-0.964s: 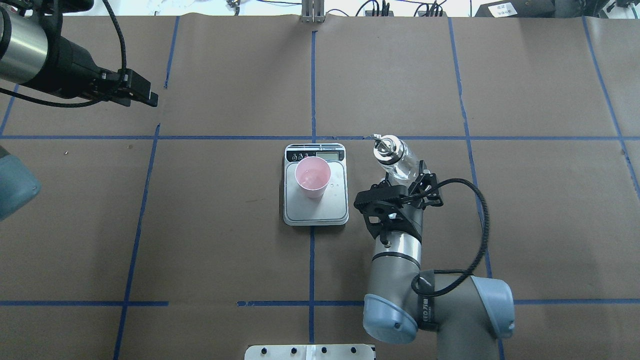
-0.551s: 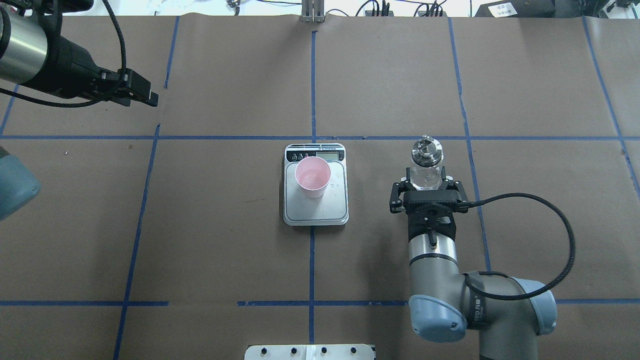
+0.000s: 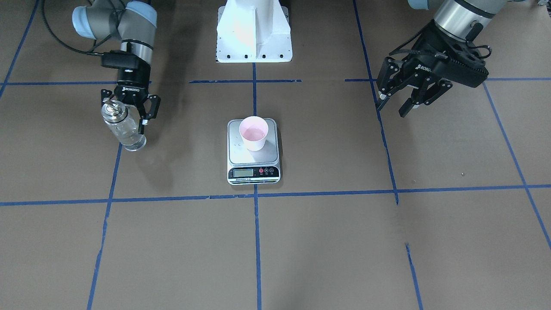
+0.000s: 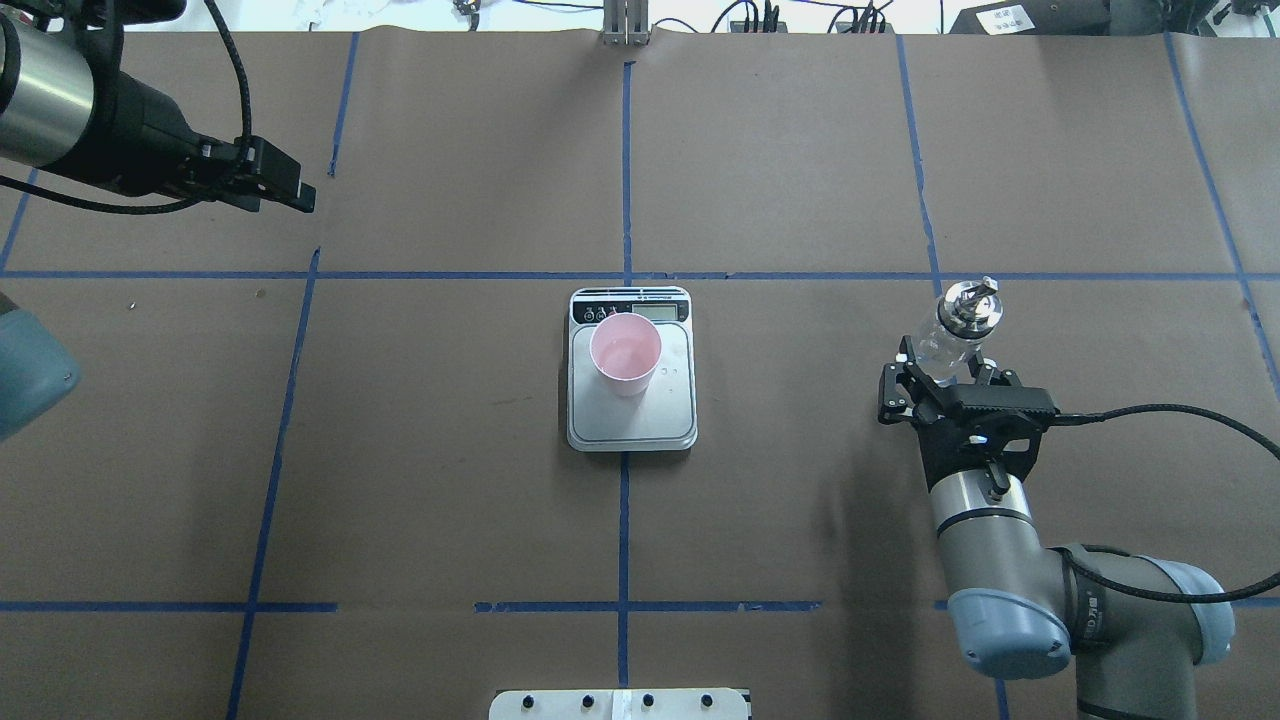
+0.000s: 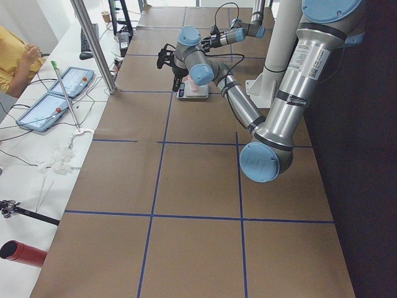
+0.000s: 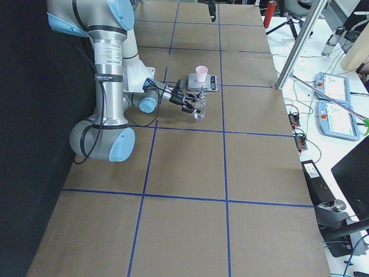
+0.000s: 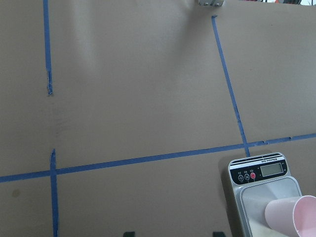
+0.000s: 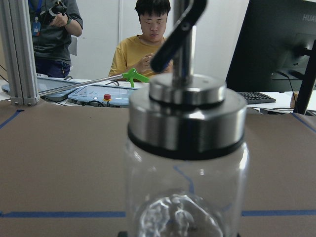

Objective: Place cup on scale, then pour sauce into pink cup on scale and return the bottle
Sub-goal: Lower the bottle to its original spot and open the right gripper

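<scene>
Return step, as judged. Right hand [image 4: 950, 372] clasps the small clear glass bottle with metal cap [image 4: 960, 320] near the brown counter [image 4: 800, 150], well apart from the silver digital scale [image 3: 254, 172], which bears the pale pink plastic cup [image 3: 254, 132]. Left hand [image 3: 392, 108] part open, idle. Next: seat bottle upright, then release.

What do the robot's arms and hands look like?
The right arm and left arm are silver tubes with pale blue joint caps. The right gripper and left gripper are black, with white lettering and black cables.
</scene>
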Controlling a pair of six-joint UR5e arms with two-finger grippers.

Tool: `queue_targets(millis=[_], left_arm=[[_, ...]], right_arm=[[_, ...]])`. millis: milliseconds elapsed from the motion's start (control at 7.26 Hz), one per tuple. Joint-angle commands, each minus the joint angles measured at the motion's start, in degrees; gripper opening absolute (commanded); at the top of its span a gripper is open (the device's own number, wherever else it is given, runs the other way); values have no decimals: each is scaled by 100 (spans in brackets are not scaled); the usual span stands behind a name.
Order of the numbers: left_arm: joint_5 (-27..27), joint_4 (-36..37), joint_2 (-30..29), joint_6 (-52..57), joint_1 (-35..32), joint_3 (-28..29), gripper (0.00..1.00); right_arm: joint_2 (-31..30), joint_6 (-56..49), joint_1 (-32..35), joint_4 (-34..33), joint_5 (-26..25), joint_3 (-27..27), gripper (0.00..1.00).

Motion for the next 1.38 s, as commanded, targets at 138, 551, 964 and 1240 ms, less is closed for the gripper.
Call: queue_targets(millis=[138,551,964,1240], left_arm=[[2,0,3,2,6,9,61],[2,0,3,2,-3,-9,61],[2,0,-5,-6,6,-18,61],[2,0,-5,-15,6,-26,61]], right_arm=[[-213,186,8,219,24,-180,0],[-135,248,-19,211,146,-320,0],[-126,327,-36,211,165,-382,0],[-65,327,-62,211,165,-382,0]])
